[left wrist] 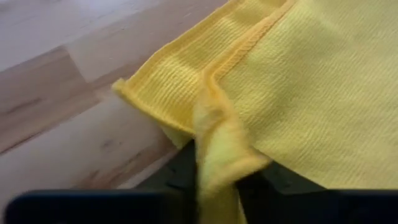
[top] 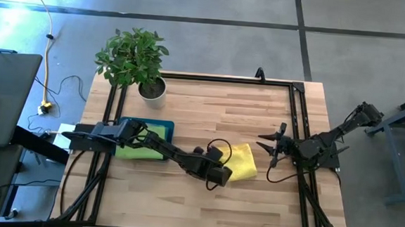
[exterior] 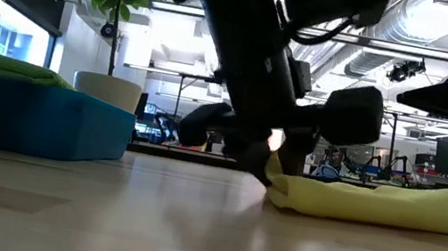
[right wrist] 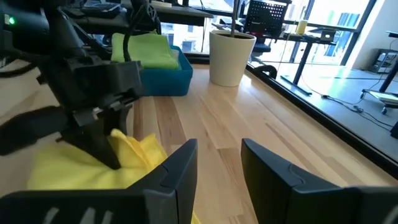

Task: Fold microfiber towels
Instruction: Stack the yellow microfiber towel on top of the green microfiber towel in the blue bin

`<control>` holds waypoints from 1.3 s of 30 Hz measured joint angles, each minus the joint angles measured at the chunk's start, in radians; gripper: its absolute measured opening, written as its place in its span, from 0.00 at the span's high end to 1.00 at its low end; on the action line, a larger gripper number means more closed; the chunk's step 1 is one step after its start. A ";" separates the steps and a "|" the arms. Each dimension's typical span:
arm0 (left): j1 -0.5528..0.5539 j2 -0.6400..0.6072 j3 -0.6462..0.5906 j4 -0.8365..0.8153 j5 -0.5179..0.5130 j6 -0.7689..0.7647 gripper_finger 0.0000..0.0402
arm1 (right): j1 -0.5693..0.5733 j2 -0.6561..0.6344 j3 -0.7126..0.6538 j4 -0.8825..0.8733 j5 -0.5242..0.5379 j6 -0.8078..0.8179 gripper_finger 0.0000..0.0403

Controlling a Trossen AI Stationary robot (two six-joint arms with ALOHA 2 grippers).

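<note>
Across the wooden counter, the largest thing is the potted plant at the far left corner. Nearer lies the teal tray, holding a lime green towel. Mid-counter rests the yellow towel, flat and folded over. At its left edge the left end effector has its fingers pinched on a bunched corner of that towel. Just beside the towel's right side, the right end effector hovers with fingers parted, holding nothing.
</note>
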State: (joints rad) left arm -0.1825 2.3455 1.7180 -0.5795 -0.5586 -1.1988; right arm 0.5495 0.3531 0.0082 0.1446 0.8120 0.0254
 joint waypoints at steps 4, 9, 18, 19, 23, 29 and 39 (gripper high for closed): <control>-0.002 0.004 0.000 0.008 -0.002 0.036 0.92 | 0.000 0.000 0.000 -0.003 0.000 0.000 0.71; -0.003 -0.008 -0.002 -0.005 0.019 0.126 0.98 | 0.000 0.001 0.000 -0.015 0.000 0.000 0.71; 0.026 -0.105 -0.006 -0.205 0.211 0.264 0.99 | 0.000 0.001 0.000 -0.033 0.000 0.000 0.71; 0.028 -0.125 -0.006 -0.258 0.223 0.284 0.99 | 0.000 0.001 0.000 -0.034 0.000 0.000 0.71; 0.039 -0.209 -0.006 -0.421 0.242 0.340 0.99 | 0.000 0.001 0.000 -0.038 0.000 0.000 0.71; 0.058 -0.339 -0.004 -0.671 0.241 0.357 0.99 | 0.000 0.000 0.000 -0.044 0.000 0.000 0.71; 0.085 -0.473 -0.036 -0.982 0.210 0.377 0.99 | 0.000 0.001 0.000 -0.061 0.000 0.000 0.71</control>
State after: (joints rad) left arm -0.0973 1.8730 1.6820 -1.5615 -0.3487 -0.8220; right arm 0.5495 0.3536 0.0082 0.0836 0.8124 0.0254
